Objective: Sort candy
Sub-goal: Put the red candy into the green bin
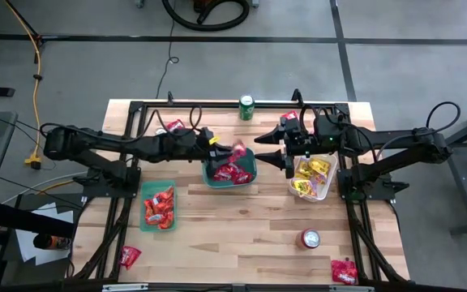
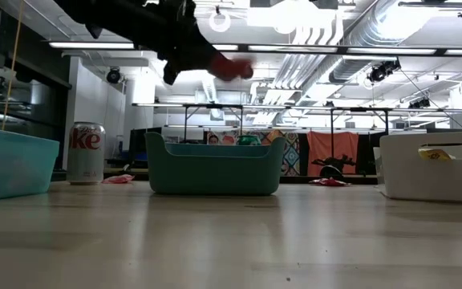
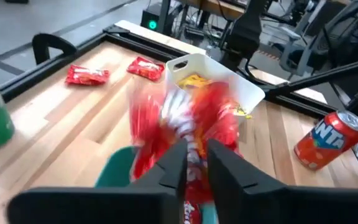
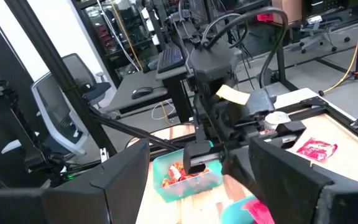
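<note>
One red candy packet (image 1: pixel 237 151) is pinched in the left gripper (image 1: pixel 224 148), held directly above the teal bin (image 1: pixel 250 179) that already contains red packets; the drop path appears to run straight down into that bin. Just beside the teal bin, between it and the white bin (image 1: pixel 324 191) of yellow candy, the right gripper (image 1: pixel 280 149) hangs wide and empty.

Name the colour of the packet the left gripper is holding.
Red with white markings; the packet in the left gripper shows best in the left wrist view.
</note>
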Robot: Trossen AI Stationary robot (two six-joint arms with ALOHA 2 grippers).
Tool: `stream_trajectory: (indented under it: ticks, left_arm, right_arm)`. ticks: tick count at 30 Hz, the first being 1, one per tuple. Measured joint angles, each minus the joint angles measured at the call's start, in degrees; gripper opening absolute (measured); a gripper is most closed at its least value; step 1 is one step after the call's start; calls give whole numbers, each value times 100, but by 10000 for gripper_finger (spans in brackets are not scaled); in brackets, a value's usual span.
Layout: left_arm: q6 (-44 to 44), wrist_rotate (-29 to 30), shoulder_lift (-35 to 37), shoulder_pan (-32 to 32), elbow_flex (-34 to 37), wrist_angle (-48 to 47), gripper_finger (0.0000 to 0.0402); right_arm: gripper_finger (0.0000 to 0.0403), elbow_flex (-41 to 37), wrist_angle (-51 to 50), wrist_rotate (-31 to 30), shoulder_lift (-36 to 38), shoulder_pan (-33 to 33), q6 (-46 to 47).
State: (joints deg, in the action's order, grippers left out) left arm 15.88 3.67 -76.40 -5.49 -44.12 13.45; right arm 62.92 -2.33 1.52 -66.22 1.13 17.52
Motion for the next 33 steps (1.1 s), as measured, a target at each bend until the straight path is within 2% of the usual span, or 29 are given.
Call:
stream_trajectory:
  ticks: [7, 13, 17, 22, 31, 33]
  left_arm:
    - [207, 1, 10, 25, 0, -175, 149]
    - [596, -121, 558, 14, -294, -392, 210]
    - [503, -218, 1283, 15, -515, -253, 220]
    - [97, -168, 1947, 62, -429, -267, 219]
    - [201, -161, 2155, 62, -348, -328, 219]
    - [201, -159, 2122, 62, -348, -339, 219]
  right_arm:
    - [270, 0, 0, 0, 0, 0, 42]
    - [270, 0, 27, -6, 12, -9, 41]
    - [270, 0, 48, -311, 17, -99, 48]
    - [270, 0, 50, -749, 17, -281, 47]
    - [270, 2, -47, -771, -86, -376, 361]
    - [270, 4, -75, -1030, -181, -376, 535]
